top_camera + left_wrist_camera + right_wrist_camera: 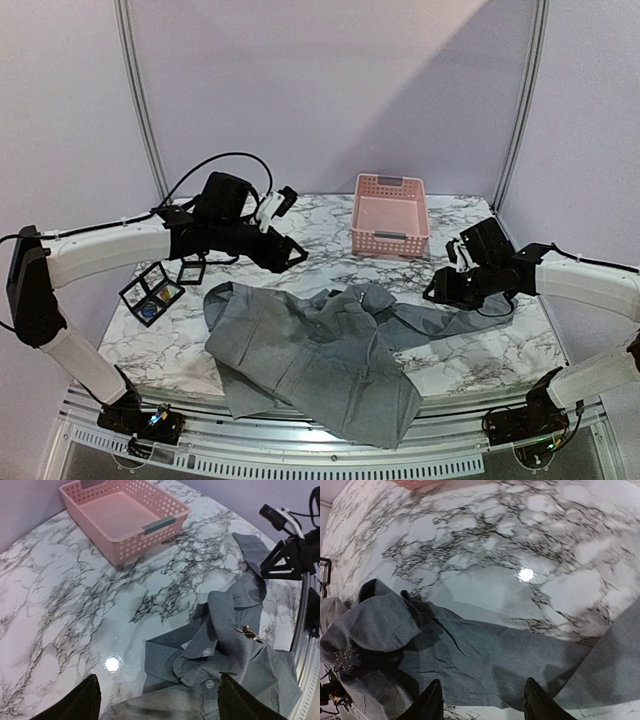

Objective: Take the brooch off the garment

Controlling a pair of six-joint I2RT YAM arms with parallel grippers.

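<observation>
The grey garment lies crumpled on the marble table, its sleeve stretched to the right. A small metallic brooch is pinned near its collar. It also shows in the right wrist view at the lower left. My left gripper is open and empty. It hovers above the table, behind the garment's collar. My right gripper is open and empty over the sleeve end. Neither gripper touches the cloth.
A pink basket stands empty at the back centre, also in the left wrist view. Small black-framed display boxes sit at the left, under my left arm. The garment's hem hangs over the table's front edge.
</observation>
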